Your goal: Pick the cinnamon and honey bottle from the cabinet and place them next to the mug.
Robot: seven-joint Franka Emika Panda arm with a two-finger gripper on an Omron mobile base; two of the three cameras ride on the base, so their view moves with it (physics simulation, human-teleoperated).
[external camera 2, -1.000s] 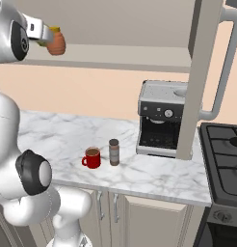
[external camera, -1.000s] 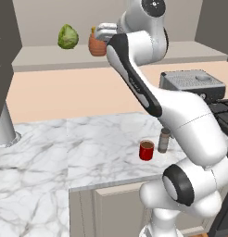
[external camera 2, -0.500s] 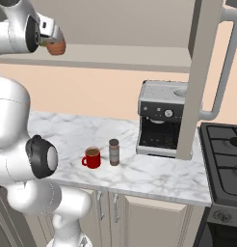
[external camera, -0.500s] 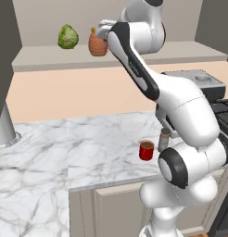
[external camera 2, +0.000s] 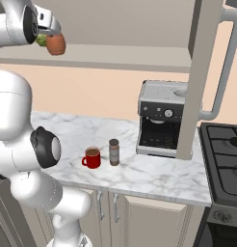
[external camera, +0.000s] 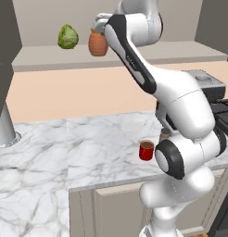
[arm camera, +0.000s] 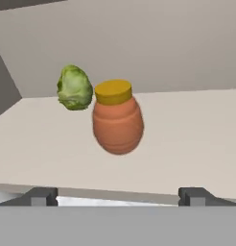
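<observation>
Judging by how things lie, the task looks about half done. The cinnamon [external camera 2: 113,152] stands on the marble tabletop [external camera 2: 154,171] just beside the mug [external camera 2: 92,157], on the side toward the coffee machine [external camera 2: 161,118], so that item appears settled. The honey bottle [arm camera: 117,123] is what remains: it sits upright on the floor of the cabinet [arm camera: 187,139], with a green cabbage [arm camera: 74,88] just beside and slightly behind it.

The gripper [arm camera: 118,196] is raised to shelf height and faces the honey bottle straight on, its two fingertips spread wide with nothing between them. In the hand view the jar lies ahead of the tips, roughly centred in the gap, and is not yet touched (how close the tips are cannot be told from the base views, where the arm covers part of the jar). What is left, then, is to advance around the bulging ribbed body, close, lift it clear of the shelf and carry it down beside the mug.

The tabletop is white marble with grey veining, set over pale cabinet doors. A peach wall runs between it and the shelf. To the right of the coffee machine there is a dark stove [external camera 2: 226,159], and a pale vertical panel with a long handle hangs in front.
</observation>
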